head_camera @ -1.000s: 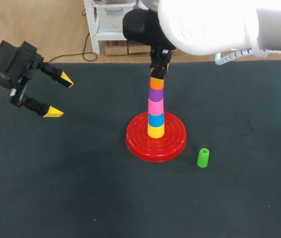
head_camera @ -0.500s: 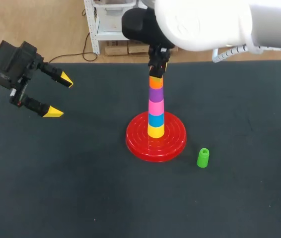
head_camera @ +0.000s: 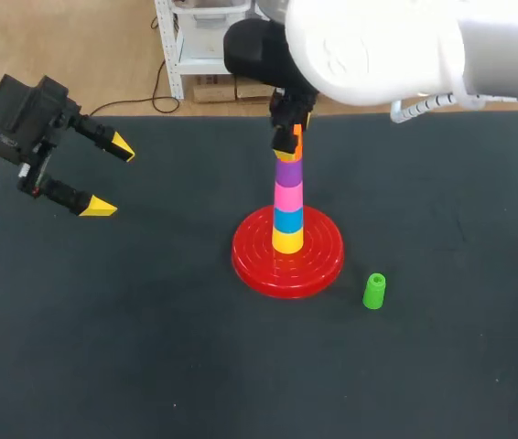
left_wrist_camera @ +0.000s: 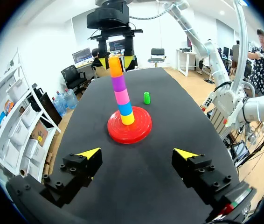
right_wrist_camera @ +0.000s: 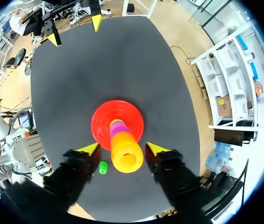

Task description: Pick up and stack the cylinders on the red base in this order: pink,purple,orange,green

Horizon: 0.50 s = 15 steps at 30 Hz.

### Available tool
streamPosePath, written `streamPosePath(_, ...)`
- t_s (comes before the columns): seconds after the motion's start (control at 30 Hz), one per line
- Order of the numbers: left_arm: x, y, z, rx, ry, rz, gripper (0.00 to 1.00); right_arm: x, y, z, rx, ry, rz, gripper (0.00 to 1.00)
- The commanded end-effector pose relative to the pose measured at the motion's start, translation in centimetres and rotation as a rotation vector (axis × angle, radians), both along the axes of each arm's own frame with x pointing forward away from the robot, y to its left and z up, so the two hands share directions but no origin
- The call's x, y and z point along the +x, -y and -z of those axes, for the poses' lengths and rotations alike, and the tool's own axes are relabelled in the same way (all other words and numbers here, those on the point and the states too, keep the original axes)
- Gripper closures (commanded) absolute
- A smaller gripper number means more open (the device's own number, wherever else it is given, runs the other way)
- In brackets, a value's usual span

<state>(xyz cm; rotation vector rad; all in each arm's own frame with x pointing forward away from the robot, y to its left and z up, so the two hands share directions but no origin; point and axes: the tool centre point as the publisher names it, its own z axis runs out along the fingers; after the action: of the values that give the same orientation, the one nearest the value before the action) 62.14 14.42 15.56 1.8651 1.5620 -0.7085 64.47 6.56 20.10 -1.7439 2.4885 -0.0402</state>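
Observation:
On the red base (head_camera: 252, 267) stands a stack of cylinders: yellow, blue, pink (head_camera: 286, 196), purple (head_camera: 287, 171), and orange (left_wrist_camera: 115, 66) on top. My right gripper (right_wrist_camera: 122, 149) hangs over the stack, open. Its yellow fingertips (left_wrist_camera: 103, 62) flank the orange cylinder (right_wrist_camera: 126, 156) with small gaps. The green cylinder (head_camera: 374, 291) stands upright on the mat, right of the base and nearer the front. My left gripper (head_camera: 110, 178) is open and empty, far left of the stack, above the mat.
The black mat (head_camera: 131, 347) covers the whole table, with wide bare room at the front and left. The right arm's large white body (head_camera: 378, 46) hangs over the table's back edge.
My right gripper's fingers have spread apart from the orange cylinder, which stays on top of the stack. The left arm has not moved.

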Motion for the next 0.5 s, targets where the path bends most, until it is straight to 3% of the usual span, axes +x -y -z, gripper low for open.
streamPosePath(0.03, 0.1, 0.0, 0.1, -0.001, 0.0, 0.002, 0.0, -0.2, 0.1, 0.0, 0.003, 0.005, 0.001, 0.0)
streamPosePath(0.27, 0.1, 0.0, 0.1, -0.001, 0.0, 0.002, 0.0, -0.1, 0.2, 0.0, 0.0, 0.007, 0.006, 0.0)
streamPosePath(0.5, 0.1, 0.0, 0.1, -0.001, 0.0, 0.002, 0.0, -0.3, 0.1, -1.5, 0.032, 0.036, 0.004, 0.0)
